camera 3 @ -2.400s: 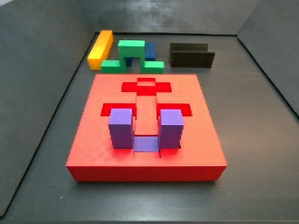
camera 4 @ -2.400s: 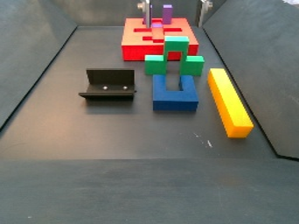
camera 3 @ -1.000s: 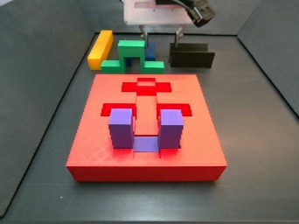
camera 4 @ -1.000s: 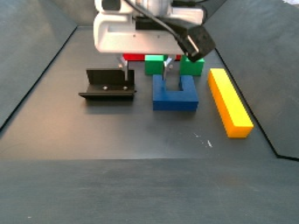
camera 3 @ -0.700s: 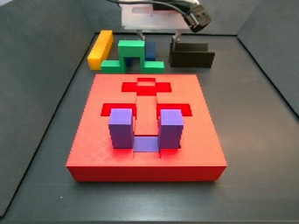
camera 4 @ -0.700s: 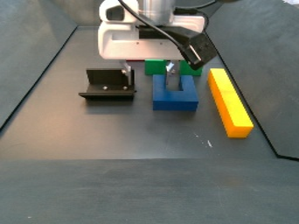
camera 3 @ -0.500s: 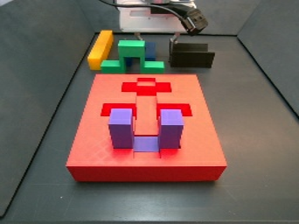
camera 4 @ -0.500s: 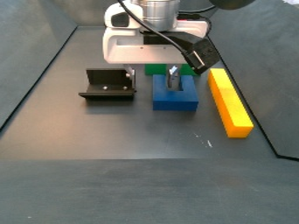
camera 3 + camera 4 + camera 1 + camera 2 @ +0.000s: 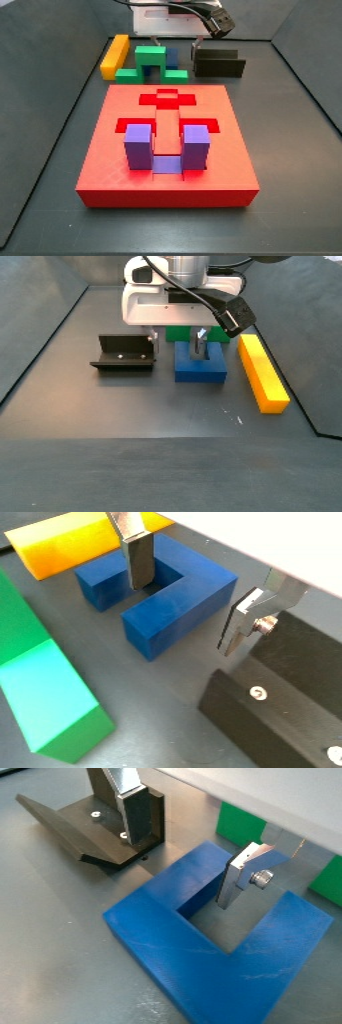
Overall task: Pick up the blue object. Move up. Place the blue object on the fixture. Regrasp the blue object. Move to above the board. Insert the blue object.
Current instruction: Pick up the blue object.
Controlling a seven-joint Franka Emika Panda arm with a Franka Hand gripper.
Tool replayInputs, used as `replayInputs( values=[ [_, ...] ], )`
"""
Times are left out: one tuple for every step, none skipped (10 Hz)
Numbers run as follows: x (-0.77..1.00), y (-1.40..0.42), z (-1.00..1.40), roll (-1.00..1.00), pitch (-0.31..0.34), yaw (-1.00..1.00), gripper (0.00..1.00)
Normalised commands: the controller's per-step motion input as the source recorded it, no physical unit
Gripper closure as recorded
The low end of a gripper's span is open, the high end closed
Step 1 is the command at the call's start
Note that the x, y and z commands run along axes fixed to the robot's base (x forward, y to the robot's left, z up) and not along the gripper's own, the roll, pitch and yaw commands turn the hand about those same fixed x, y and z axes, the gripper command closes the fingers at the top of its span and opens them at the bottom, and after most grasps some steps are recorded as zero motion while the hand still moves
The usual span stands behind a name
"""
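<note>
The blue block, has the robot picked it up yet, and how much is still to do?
Not yet. The blue block lies on the floor beside the yellow bar. The hand is open and low over it, one finger in the gap between the prongs, the other outside one prong. Closing, lifting, setting it on the black holder, regripping and pushing it into the red board all remain.

The dark grey floor (image 9: 120, 426) is being occupied by the board (image 9: 94, 165), the fixture (image 9: 124, 353), the blue object (image 9: 201, 364), a green block (image 9: 150, 62) and a yellow bar (image 9: 262, 373). The gripper (image 9: 183, 338) is being held low over the blue object, one prong between its fingers.
</note>
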Motion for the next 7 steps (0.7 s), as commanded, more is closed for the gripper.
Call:
replayInputs(
  values=[
    [-0.26, -0.14, 0.00, -0.16, -0.227, -0.01, 0.00],
    [-0.24, -0.15, 0.00, -0.14, -0.220, 0.00, 0.00],
    [-0.22, -0.17, -0.02, -0.11, -0.219, 0.00, 0.00],
    [-0.09, -0.16, -0.13, -0.05, -0.226, 0.00, 0.00],
    [0.00, -0.14, -0.19, -0.02, -0.211, 0.00, 0.00],
    [0.00, -0.10, -0.25, 0.00, -0.200, 0.00, 0.00],
    [-0.01, -0.07, -0.28, 0.00, -0.181, 0.00, 0.00]
  ],
)
